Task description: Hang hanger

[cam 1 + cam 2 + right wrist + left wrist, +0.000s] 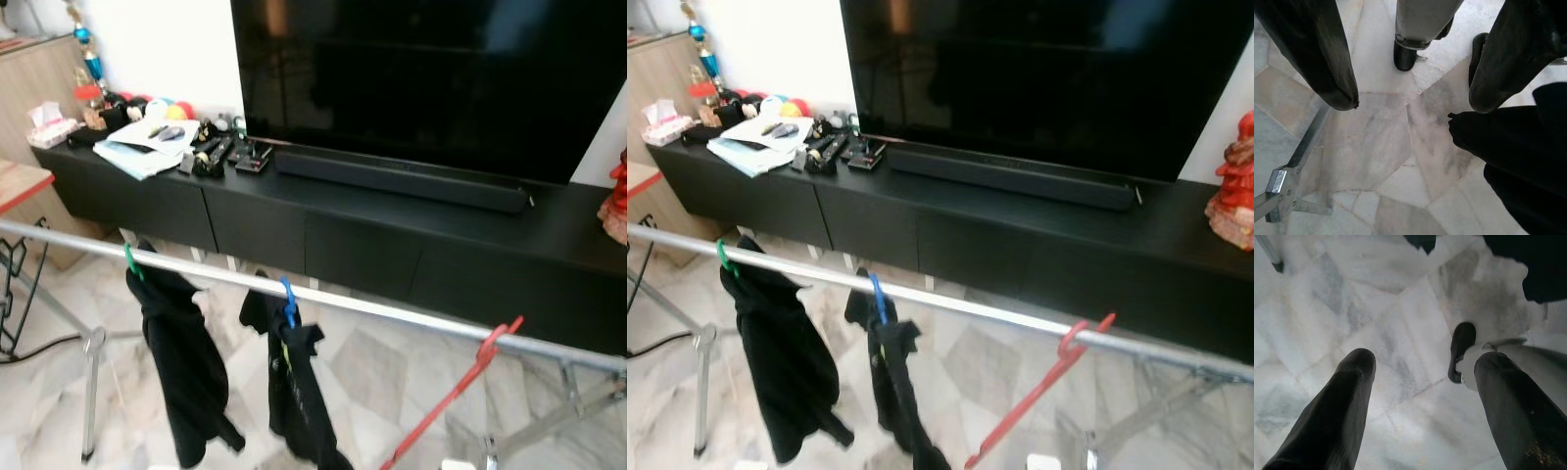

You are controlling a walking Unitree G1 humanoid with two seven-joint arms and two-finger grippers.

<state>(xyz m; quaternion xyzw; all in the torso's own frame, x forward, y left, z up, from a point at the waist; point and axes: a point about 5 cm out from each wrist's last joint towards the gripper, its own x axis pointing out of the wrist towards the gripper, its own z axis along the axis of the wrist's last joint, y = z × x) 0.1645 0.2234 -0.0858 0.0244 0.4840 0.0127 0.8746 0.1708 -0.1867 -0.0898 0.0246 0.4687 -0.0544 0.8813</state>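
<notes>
Red hanger (460,387) hooks the rail (392,310) beside two hung garments, so left gripper (1418,377) and right gripper (1413,98) hang floorward, jaws released.

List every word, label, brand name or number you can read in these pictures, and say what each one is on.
No text can be read anywhere in these views.
Papers on the black TV cabinet: any print is too small and blurred to read.
Black shirt on the blue hanger: a faint yellowish mark shows, too blurred to read.
Tissue box: no legible label.
Television and soundbar: no brand mark can be made out.
</notes>
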